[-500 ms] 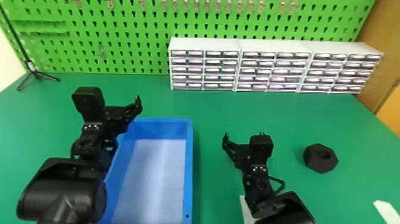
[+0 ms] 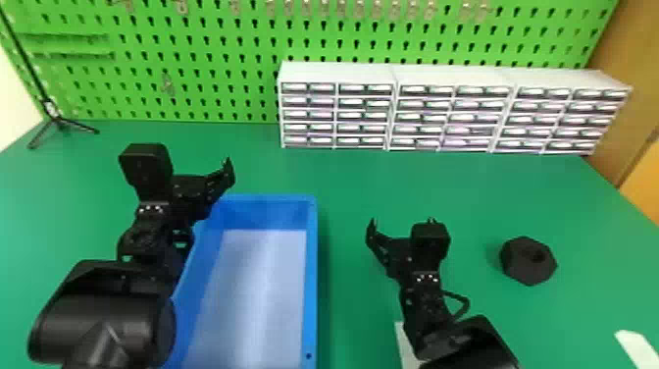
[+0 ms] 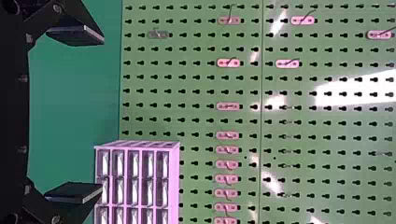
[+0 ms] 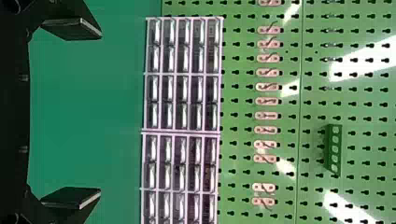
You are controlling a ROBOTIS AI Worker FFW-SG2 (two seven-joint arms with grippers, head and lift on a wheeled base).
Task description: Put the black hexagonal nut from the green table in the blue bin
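I see three white drawer cabinets (image 2: pixel 338 73) side by side, a green pegboard (image 2: pixel 220 49) with hooks (image 3: pixel 229 62) behind them, and a black tripod (image 2: pixel 60 121) off to my left. Something white (image 2: pixel 637 351), perhaps paper, lies on my right.

From the robot's head, one view looks forward and down across the table (image 2: pixel 353 181), the pegboard (image 2: pixel 220 73) at twelve o'clock, drawers (image 2: pixel 338 115) at two. Two sideways-turned wrist views face the pegboard from closer in; all three share pegboard and drawers.
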